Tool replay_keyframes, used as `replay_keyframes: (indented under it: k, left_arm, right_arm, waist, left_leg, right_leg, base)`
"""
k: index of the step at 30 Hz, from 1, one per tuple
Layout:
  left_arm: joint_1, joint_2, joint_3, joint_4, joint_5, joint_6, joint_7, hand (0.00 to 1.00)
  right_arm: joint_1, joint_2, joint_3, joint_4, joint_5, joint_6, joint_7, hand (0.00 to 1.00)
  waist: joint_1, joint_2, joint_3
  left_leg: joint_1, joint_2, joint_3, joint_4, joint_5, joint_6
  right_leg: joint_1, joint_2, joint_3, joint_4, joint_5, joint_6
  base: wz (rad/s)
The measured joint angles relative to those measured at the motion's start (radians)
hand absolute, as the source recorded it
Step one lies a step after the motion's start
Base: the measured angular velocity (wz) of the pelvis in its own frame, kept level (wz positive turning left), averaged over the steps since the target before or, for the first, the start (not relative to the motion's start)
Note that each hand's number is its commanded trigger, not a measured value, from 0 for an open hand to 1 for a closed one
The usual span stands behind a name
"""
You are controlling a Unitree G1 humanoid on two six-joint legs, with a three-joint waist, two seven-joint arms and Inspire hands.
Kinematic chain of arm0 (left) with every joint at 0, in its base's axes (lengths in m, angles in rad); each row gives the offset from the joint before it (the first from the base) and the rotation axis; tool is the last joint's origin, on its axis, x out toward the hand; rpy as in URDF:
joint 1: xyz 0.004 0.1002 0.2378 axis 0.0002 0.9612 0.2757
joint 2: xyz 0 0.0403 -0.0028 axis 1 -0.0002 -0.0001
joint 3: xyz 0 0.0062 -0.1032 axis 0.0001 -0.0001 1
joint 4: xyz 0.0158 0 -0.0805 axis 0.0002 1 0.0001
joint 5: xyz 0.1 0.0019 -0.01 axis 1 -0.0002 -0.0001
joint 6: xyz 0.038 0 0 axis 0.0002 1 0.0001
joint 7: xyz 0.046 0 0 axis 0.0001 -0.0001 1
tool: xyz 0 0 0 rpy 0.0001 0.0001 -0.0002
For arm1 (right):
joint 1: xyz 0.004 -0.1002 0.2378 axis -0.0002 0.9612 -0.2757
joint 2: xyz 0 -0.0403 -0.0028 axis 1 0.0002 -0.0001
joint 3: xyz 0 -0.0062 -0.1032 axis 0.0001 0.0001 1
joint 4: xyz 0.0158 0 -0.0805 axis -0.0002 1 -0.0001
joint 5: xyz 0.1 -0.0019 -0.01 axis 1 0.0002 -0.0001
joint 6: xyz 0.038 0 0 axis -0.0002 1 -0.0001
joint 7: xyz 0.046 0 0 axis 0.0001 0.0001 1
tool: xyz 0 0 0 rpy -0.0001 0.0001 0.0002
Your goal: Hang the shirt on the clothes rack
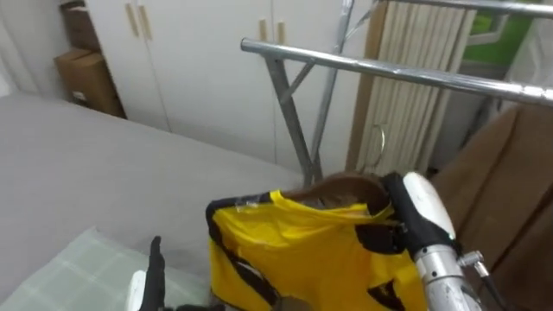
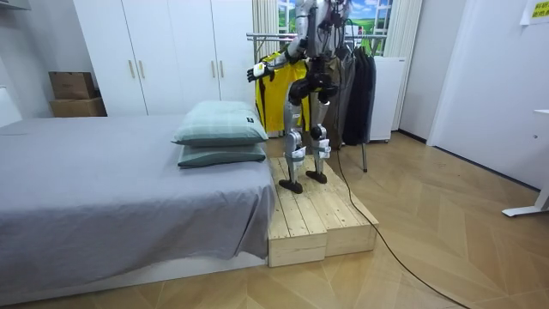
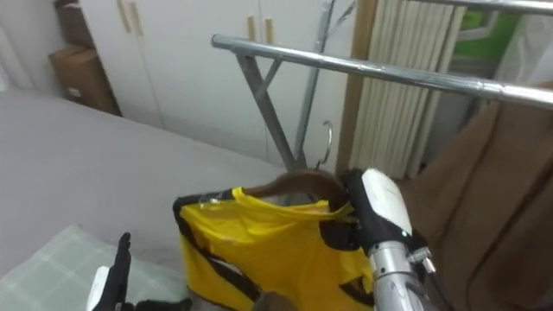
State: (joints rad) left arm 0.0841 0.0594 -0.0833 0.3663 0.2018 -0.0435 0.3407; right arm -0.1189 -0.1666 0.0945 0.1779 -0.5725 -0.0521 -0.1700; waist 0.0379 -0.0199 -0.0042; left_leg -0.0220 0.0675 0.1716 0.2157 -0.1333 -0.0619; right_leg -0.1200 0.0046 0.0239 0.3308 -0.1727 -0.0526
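- Yellow garment [image 1: 320, 250] is sitting on a wooden hanger [image 1: 346, 184] just below the rail [image 1: 389, 71], w/ the hook [image 1: 378, 142] not yet over it.
- Your R hand [image 1: 422, 206] is gripping the hanger's end under the rail, fingers curled round it.
- Your L hand [image 1: 154, 263] is hovering well below the rail's end, fingers straight, holding nothing.
- Brown clothes [image 1: 510, 190] are hanging off the rail.

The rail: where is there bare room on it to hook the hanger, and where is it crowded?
The rail is bare from its left end, above the slanted leg, to the brown garment. That garment crowds the right part. The hanger with the yellow garment is below the bare stretch.
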Motion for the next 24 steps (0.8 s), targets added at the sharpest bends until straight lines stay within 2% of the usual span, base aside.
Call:
replay_keyframes:
  k: [1, 5, 7, 10, 13, 15, 22, 24]
  left_arm:
    - [-0.006, 0.004, -0.003, -0.001, -0.015, 0.0, 0.0, 0.0]
    - [-0.01, 0.014, -0.007, -0.001, -0.021, 0.0, -0.005, 0.0]
    - [-0.011, 0.03, -0.005, -0.002, -0.019, 0.0, -0.02, 0.0]
    - [-0.02, 0.036, 0.016, -0.002, -0.013, -0.005, -0.027, 0.0]
    - [-0.048, 0.038, 0.018, -0.002, -0.015, -0.012, -0.026, 0.0]
    - [-0.053, 0.038, 0.018, -0.002, -0.015, -0.021, -0.025, 0.0]
    - [-0.053, 0.039, 0.003, 0.007, -0.014, -0.03, -0.034, 0.0]
    - [-0.051, 0.039, 0.001, 0.007, -0.013, -0.03, -0.046, 0.0]
  right_arm:
    - [0.011, -0.006, -0.001, -0.02, 0.0, 0.004, 0.0, 1.0]
    - [0.055, -0.009, -0.018, -0.067, -0.005, 0.008, 0.0, 1.0]
    - [0.087, -0.009, -0.038, -0.084, -0.011, 0.008, 0.0, 1.0]
    - [0.105, -0.012, -0.052, -0.085, -0.019, 0.009, 0.0, 1.0]
    - [0.132, -0.037, -0.05, -0.115, -0.029, 0.009, 0.0, 1.0]
    - [0.136, -0.038, -0.049, -0.117, -0.037, 0.009, -0.001, 1.0]
    - [0.139, -0.036, -0.04, -0.131, -0.018, 0.01, -0.001, 1.0]
    - [0.145, -0.034, -0.04, -0.157, -0.018, 0.01, -0.001, 1.0]
  waist:
    - [-0.02, -0.004, -0.0002]
    - [-0.055, -0.007, 0.0025]
    - [-0.064, -0.009, 0.0083]
    - [-0.067, -0.009, 0.0163]
    - [-0.06, -0.012, 0.0179]
    - [-0.059, -0.016, 0.0191]
    - [-0.06, -0.025, 0.0179]
    - [-0.06, -0.029, 0.0169]
  left_leg:
    - [0.003, -0.005, 0.006, -0.005, -0.004, 0.006]
    - [0.019, -0.015, 0.027, -0.027, -0.014, 0.02]
    - [0.034, -0.013, 0.066, -0.028, -0.032, 0.023]
    - [0.051, -0.008, 0.116, -0.028, -0.055, 0.025]
    - [0.052, -0.006, 0.162, -0.03, -0.068, 0.026]
    - [0.06, -0.007, 0.182, -0.03, -0.069, 0.027]
    - [0.108, -0.007, 0.149, -0.054, -0.07, 0.029]
    - [0.107, -0.007, 0.146, -0.054, -0.07, 0.029]
  right_leg:
    - [0.004, -0.004, 0.003, -0.01, 0.002, 0.005]
    - [0.003, -0.001, 0.032, -0.023, 0.003, 0.02]
    - [0.003, 0.005, 0.065, -0.024, 0.002, 0.027]
    - [-0.003, 0.017, 0.111, -0.023, 0.002, 0.033]
    - [-0.024, 0.018, 0.11, -0.023, 0.005, 0.039]
    - [-0.026, 0.018, 0.108, -0.022, 0.009, 0.04]
    - [-0.001, 0.015, -0.003, -0.047, 0.025, 0.029]
    - [0.0, 0.015, -0.005, -0.057, 0.026, 0.027]
  base:
    - [-0.11]
    - [-0.21]
    - [-0.41]
    - [-0.56]
    - [-0.5]
    - [-0.49]
    - [-0.36]
    - [-0.1]
